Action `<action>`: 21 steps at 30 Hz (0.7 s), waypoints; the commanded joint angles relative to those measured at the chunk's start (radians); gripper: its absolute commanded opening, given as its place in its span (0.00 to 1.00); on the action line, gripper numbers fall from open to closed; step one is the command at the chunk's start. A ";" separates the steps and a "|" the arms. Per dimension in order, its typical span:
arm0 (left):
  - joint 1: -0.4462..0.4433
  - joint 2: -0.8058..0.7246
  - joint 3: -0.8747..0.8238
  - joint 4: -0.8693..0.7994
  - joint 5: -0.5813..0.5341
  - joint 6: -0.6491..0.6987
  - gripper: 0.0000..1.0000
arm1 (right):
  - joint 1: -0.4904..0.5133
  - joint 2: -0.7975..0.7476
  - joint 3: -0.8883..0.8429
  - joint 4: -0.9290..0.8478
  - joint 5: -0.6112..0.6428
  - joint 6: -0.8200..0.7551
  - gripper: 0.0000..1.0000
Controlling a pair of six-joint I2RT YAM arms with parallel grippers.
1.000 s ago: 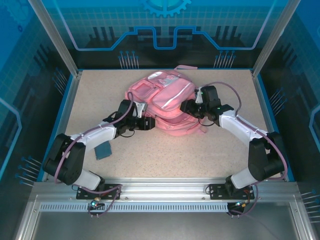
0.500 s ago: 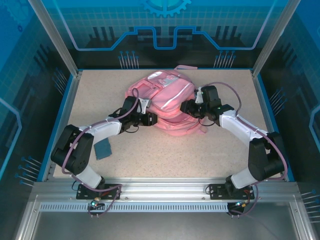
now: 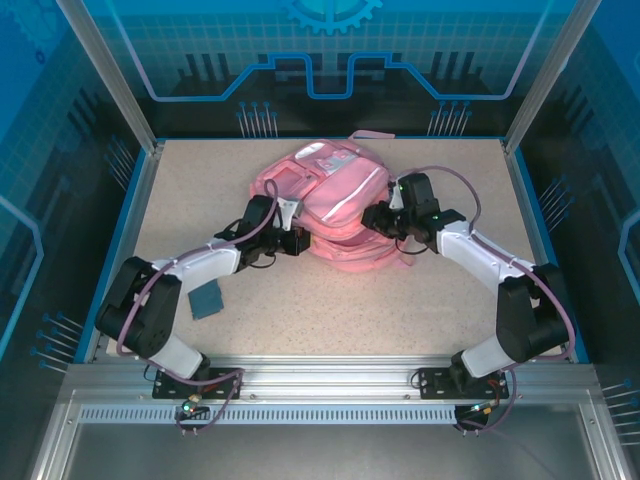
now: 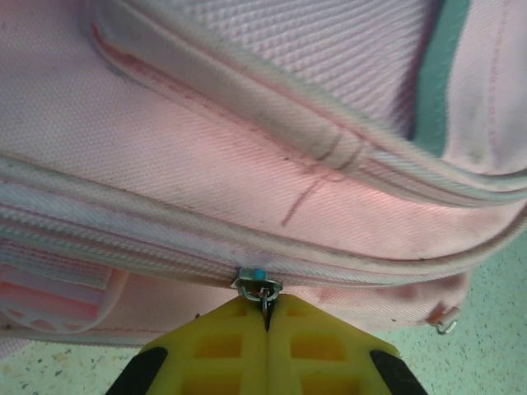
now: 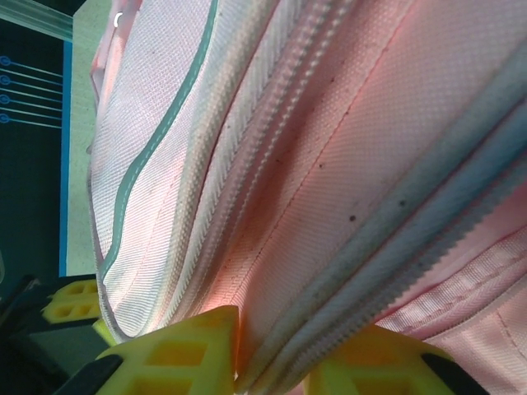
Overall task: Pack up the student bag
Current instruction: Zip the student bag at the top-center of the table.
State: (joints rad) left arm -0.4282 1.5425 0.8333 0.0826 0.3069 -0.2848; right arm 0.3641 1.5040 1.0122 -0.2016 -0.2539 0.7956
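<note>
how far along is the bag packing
Early. Done: nothing visibly packed; the small dark blue booklet lies out on the speckled table. In hand: the left gripper is shut on the metal zip pull of the soft pink fabric backpack, and the right gripper pinches its seam. Left: probably unzip, load, close.

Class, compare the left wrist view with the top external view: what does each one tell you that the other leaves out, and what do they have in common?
Left wrist view: the left gripper shut on the small metal zipper pull of the student bag, seen close along the zip line. Top external view: the bag's full outline on the table, the right gripper at its right side, and a dark blue booklet lying apart, left of the bag. Both: pink bag fabric with the left gripper at its near edge.
</note>
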 commanded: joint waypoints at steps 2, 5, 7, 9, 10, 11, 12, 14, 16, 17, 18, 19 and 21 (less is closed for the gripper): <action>-0.065 -0.078 -0.069 0.037 0.008 -0.021 0.00 | 0.053 0.004 -0.029 0.058 0.051 0.079 0.22; -0.127 -0.114 -0.113 0.110 -0.018 -0.076 0.00 | 0.088 0.006 -0.060 0.127 0.066 0.137 0.21; -0.165 -0.133 -0.127 0.149 -0.044 -0.107 0.00 | 0.115 0.013 -0.067 0.153 0.084 0.164 0.21; -0.201 -0.143 -0.131 0.199 -0.049 -0.139 0.00 | 0.143 0.023 -0.069 0.180 0.095 0.191 0.21; -0.216 -0.145 -0.128 0.217 -0.052 -0.148 0.00 | 0.153 0.027 -0.069 0.187 0.102 0.201 0.21; -0.233 -0.143 -0.123 0.233 -0.061 -0.161 0.00 | 0.165 0.032 -0.070 0.195 0.112 0.211 0.21; -0.247 -0.135 -0.116 0.252 -0.066 -0.175 0.00 | 0.175 0.036 -0.070 0.201 0.117 0.217 0.21; -0.276 -0.106 -0.099 0.297 -0.069 -0.205 0.00 | 0.189 0.044 -0.067 0.209 0.125 0.224 0.21; -0.304 -0.070 -0.072 0.322 -0.073 -0.225 0.00 | 0.196 0.048 -0.064 0.205 0.128 0.223 0.21; -0.312 -0.048 -0.052 0.324 -0.074 -0.233 0.00 | 0.196 0.048 -0.064 0.199 0.132 0.222 0.21; -0.314 -0.028 -0.032 0.317 -0.069 -0.249 0.00 | 0.194 0.043 -0.064 0.189 0.139 0.218 0.22; -0.313 -0.018 -0.012 0.299 -0.072 -0.263 0.00 | 0.194 0.035 -0.068 0.179 0.149 0.211 0.23; -0.303 -0.016 0.030 0.228 -0.092 -0.257 0.07 | 0.188 0.002 -0.080 0.145 0.178 0.189 0.26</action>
State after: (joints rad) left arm -0.7052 1.5253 0.7753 0.2726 0.1619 -0.5125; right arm 0.5285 1.5246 0.9478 -0.0547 -0.0906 1.0050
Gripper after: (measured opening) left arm 0.060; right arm 0.254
